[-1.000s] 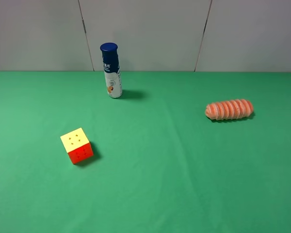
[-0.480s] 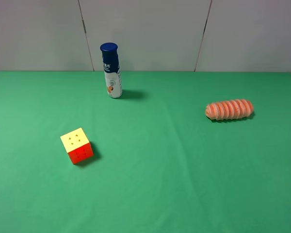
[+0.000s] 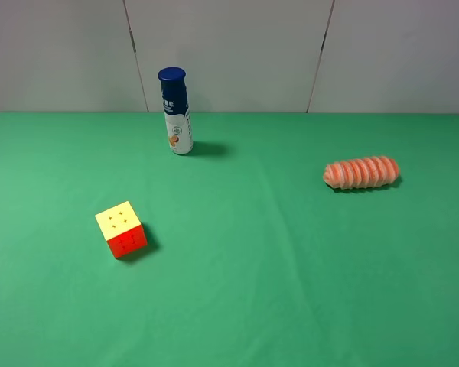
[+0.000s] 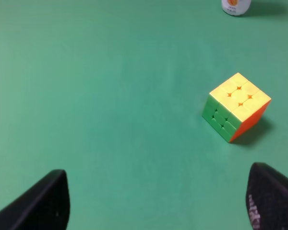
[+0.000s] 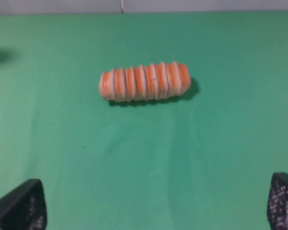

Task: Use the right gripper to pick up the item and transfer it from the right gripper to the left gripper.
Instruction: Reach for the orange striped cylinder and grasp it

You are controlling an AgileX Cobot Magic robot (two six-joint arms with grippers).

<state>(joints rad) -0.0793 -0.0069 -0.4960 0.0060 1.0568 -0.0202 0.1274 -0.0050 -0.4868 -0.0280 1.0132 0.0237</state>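
- On the right gripper: fingers spread wide, nothing pinched, poised over bare tabletop. Looks set up for a descent.
- Straight ahead of those fingers and well apart from them: the item, flat on its side, long axis crosswise to the approach. Handy for closing across the narrow ribbed middle.
- Over on the left gripper: fingers spread a bit less wide, empty, hanging above the tabletop. Presumably parked open for the handover, with no reason to close yet.
- Ahead of that gripper and off to one side: the cube, sitting on the tabletop clear of both tips. A bystander, best left alone.
- Farther out in the left wrist view: only the base of the bottle, cut by the frame edge.
- From the high camera: no arm in view at all. Item on the right half of the tabletop, cube front-left, bottle upright at the back left, all well apart. Plenty of room for a clean pick.
- Judged stage: the very start, pick not yet begun. Soft and ribbed, so likely to squash a little under a firm squeeze.
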